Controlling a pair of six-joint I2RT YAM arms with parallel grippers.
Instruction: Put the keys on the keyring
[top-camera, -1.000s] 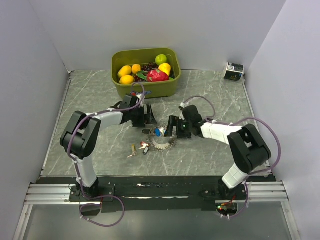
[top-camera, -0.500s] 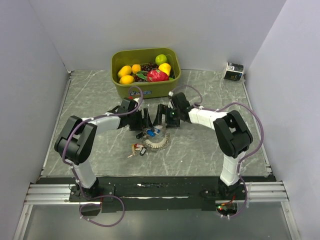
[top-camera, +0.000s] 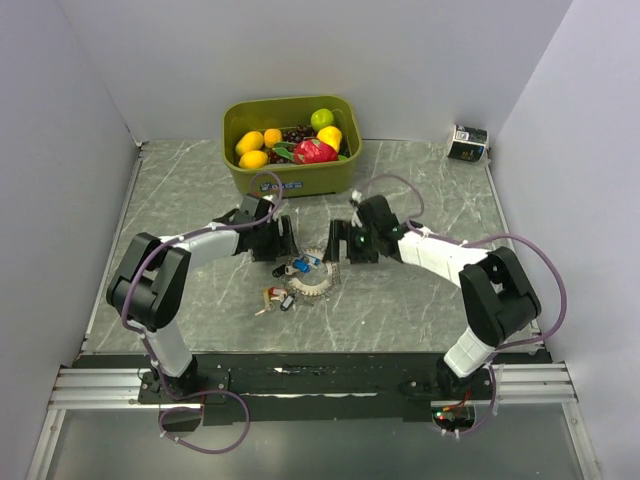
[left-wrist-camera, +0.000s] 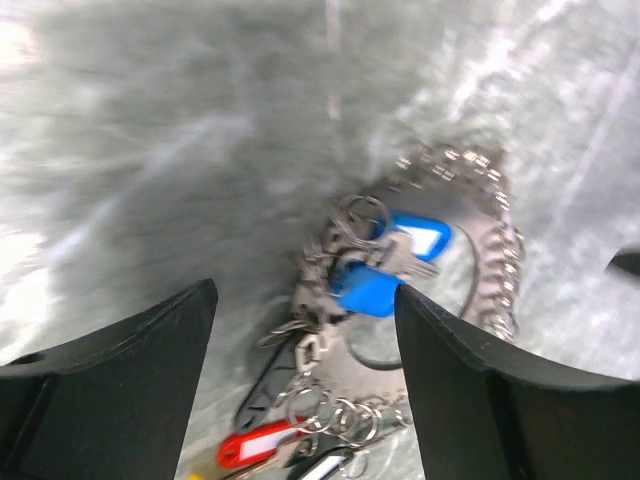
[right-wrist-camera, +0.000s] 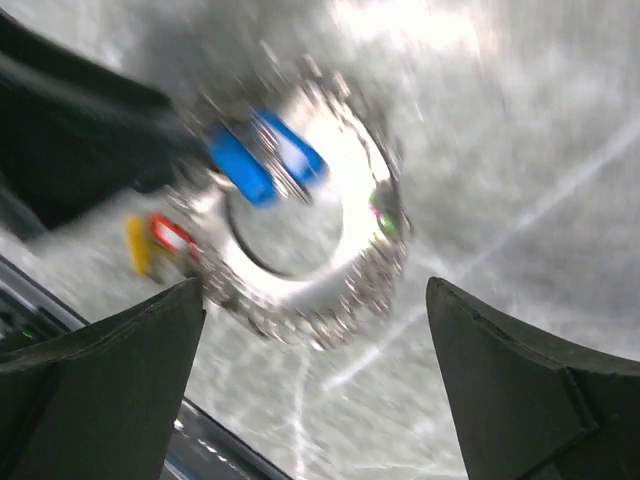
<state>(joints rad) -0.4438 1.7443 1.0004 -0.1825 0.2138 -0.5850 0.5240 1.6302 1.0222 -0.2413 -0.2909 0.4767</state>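
Observation:
A large metal keyring (top-camera: 318, 280) strung with many small rings lies on the marble table between my grippers. Two blue keys (top-camera: 301, 265) lie at its left rim, and a red, a yellow and a black key (top-camera: 275, 298) lie just left of it. My left gripper (top-camera: 281, 243) is open and empty, above the blue keys (left-wrist-camera: 373, 289), with the red key (left-wrist-camera: 252, 446) nearer the camera. My right gripper (top-camera: 338, 244) is open and empty over the ring (right-wrist-camera: 330, 290), which is blurred. The left gripper (left-wrist-camera: 305, 300) and right gripper (right-wrist-camera: 315, 290) both show wide gaps.
A green bin (top-camera: 292, 177) of toy fruit stands just behind both grippers. A small box (top-camera: 467, 142) sits at the back right corner. Grey walls close in the left, right and back sides.
The right gripper swung in towards the bin, then back a little to the right. The left gripper came slightly nearer. The keyring slid a little to the left.

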